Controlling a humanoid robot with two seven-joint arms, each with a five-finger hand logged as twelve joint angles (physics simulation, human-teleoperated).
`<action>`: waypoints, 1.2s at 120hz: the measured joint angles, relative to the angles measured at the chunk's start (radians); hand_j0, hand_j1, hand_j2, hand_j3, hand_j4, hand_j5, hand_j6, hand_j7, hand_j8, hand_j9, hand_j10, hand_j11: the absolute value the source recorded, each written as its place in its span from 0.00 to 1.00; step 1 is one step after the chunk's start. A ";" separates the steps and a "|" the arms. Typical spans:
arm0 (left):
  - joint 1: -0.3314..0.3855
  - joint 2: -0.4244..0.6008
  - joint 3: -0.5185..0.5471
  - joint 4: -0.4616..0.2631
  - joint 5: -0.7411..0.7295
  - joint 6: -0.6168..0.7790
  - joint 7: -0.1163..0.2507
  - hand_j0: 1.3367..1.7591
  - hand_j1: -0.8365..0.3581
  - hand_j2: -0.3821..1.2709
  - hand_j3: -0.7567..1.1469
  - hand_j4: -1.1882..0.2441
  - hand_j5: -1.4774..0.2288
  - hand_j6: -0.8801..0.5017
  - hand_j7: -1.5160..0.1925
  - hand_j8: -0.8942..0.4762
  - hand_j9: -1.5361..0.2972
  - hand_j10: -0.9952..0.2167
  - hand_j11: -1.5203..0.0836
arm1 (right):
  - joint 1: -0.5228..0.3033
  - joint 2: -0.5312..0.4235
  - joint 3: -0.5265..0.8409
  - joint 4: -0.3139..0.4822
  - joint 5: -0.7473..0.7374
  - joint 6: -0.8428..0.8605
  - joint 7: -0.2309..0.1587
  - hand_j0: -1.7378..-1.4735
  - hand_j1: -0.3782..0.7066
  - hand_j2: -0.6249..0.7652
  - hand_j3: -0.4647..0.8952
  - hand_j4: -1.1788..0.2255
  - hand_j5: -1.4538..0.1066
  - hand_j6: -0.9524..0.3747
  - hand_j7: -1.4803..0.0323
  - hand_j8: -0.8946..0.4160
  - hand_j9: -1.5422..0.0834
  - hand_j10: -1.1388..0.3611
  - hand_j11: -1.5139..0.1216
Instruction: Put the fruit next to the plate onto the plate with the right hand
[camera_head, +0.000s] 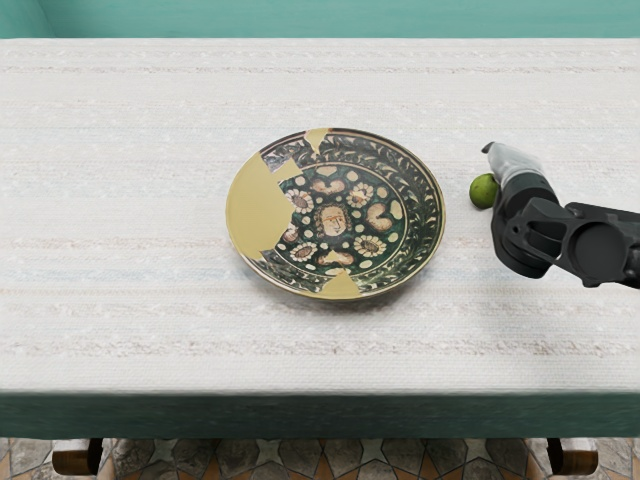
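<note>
Fingers of our right hand (512, 165) are unreadable, so we cannot tell their spread; the lime (482, 190) sits just beside it, between hand and plate (255, 205), near the tabletop's (150, 300) right edge.

Soft, even light is falling from above, keeping the table (150, 300) bright. The right hand (522, 205) is casting only a faint, blurred shadow just below itself. The plate (432, 215) to its left is showing a thin dark shadow under its near rim. Nothing is glaring or looking blurred.

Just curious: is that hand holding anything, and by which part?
Cannot tell: the right hand covers one side of the green fruit beside the plate.
</note>
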 joint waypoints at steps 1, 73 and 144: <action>0.000 0.000 0.000 0.000 0.000 0.000 0.000 0.76 0.98 0.23 0.40 0.82 0.85 0.63 0.88 0.64 0.83 0.81 0.94 | 0.000 0.000 0.000 0.000 0.000 0.000 0.000 0.30 0.23 0.42 0.34 0.71 0.78 0.58 0.82 0.54 0.80 0.64 0.78; 0.000 0.000 0.000 0.000 0.000 0.000 0.000 0.76 0.98 0.23 0.40 0.82 0.85 0.63 0.88 0.64 0.83 0.81 0.94 | -0.001 0.010 0.004 0.001 0.001 0.002 0.000 0.30 0.37 0.41 0.34 0.62 0.67 0.48 0.71 0.45 0.70 0.55 0.68; -0.001 0.000 0.000 0.000 0.000 0.000 0.000 0.76 0.98 0.23 0.40 0.82 0.85 0.63 0.88 0.64 0.83 0.81 0.94 | -0.008 0.007 0.005 0.001 0.002 0.004 0.000 0.30 0.44 0.40 0.34 0.57 0.62 0.43 0.66 0.40 0.65 0.51 0.63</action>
